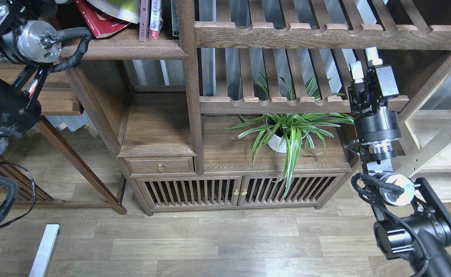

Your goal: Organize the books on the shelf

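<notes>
Dark shelf [125, 48] holds leaning books [106, 15]; white pot [277, 143] holds plant [291, 129].

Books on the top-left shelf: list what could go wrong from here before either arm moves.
1. The dark red book and the yellow-green book lie tilted and overlapping at the front edge of the shelf; a nudge might slide them off.
2. The left arm's cable hangs right at that edge and could snag.
3. The right claw, open, stands beside the slatted rack above the spider plant; a swing could hit either.
</notes>
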Controlling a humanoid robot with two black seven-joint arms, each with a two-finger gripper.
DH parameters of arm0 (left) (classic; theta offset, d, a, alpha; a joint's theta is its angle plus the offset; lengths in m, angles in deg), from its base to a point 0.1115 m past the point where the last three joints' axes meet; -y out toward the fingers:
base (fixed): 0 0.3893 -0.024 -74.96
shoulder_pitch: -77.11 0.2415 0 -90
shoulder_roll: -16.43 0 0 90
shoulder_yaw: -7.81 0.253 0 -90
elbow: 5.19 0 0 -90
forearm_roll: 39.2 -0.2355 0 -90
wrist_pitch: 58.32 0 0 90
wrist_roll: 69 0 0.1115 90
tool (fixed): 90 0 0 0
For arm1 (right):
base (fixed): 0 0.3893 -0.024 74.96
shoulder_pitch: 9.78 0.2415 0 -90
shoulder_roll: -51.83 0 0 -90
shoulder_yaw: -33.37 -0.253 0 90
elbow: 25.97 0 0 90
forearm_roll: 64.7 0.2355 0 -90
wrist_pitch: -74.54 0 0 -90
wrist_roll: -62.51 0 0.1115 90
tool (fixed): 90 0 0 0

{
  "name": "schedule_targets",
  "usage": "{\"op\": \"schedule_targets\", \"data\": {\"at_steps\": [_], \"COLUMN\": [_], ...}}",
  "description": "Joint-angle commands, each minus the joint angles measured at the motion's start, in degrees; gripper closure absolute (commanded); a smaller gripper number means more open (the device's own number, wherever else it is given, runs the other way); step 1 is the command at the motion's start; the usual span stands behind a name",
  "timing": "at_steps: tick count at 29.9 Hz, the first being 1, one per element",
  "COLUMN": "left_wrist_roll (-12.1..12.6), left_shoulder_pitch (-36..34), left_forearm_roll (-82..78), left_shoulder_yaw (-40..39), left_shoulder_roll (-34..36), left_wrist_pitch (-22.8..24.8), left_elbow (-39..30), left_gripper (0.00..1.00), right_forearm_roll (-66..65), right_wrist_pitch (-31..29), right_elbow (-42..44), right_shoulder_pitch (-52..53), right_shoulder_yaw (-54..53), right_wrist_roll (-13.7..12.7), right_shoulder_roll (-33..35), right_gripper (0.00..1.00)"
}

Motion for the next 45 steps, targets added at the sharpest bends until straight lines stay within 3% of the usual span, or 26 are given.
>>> {"op": "schedule_targets", "data": {"at_steps": [1,7,18,23,31,36,39,40,43,45], "left_wrist_roll": [-0.2,-0.7,-1.1,-0.9,0.2,-0.7,-1.0,-1.2,-1.2,-1.2], "left_shoulder_pitch": [0.0,0.0,-0.6,-0.7,-2.5,-2.6,-2.5,-2.4,-2.3,-2.3], "left_forearm_roll": [0.0,0.0,0.0,0.4,1.0,1.2,1.2,1.4,2.4,2.8], "left_shoulder_yaw": [0.1,0.1,-0.2,0.0,0.7,2.1,2.1,2.2,2.1,2.1], "left_shoulder_roll": [0.2,0.8,0.5,0.2,-0.2,-0.3,-0.3,-0.3,-0.3,-0.3], "left_wrist_pitch": [0.0,1.5,1.9,1.9,1.8,1.9,2.1,2.7,7.2,7.9], "left_elbow": [1.3,3.5,7.7,7.7,7.8,7.8,7.8,7.6,7.8,8.1], "left_gripper": [0.71,0.63,0.35,0.33,0.49,0.69,0.74,0.83,0.97,0.98], "right_forearm_roll": [0.0,0.0,0.0,0.0,0.0,0.0,0.0,0.0,0.0,0.0], "right_wrist_pitch": [0.0,0.0,0.0,0.0,0.0,0.0,0.0,0.0,0.0,0.0], "right_elbow": [0.0,0.0,0.0,0.0,0.0,0.0,0.0,0.0,0.0,0.0], "right_shoulder_pitch": [0.0,0.0,0.0,0.0,0.0,0.0,-0.1,0.0,-0.1,-0.1], "right_shoulder_yaw": [0.1,0.0,-0.1,0.0,0.1,-0.1,-0.1,-0.1,-0.1,-0.2], "right_wrist_roll": [0.0,0.0,0.0,0.0,0.0,0.0,0.0,0.0,0.0,0.0], "right_shoulder_roll": [0.0,0.2,1.1,1.1,1.1,1.1,1.1,1.1,1.1,1.1], "right_gripper": [0.27,0.27,0.27,0.27,0.27,0.27,0.27,0.27,0.27,0.27]}}
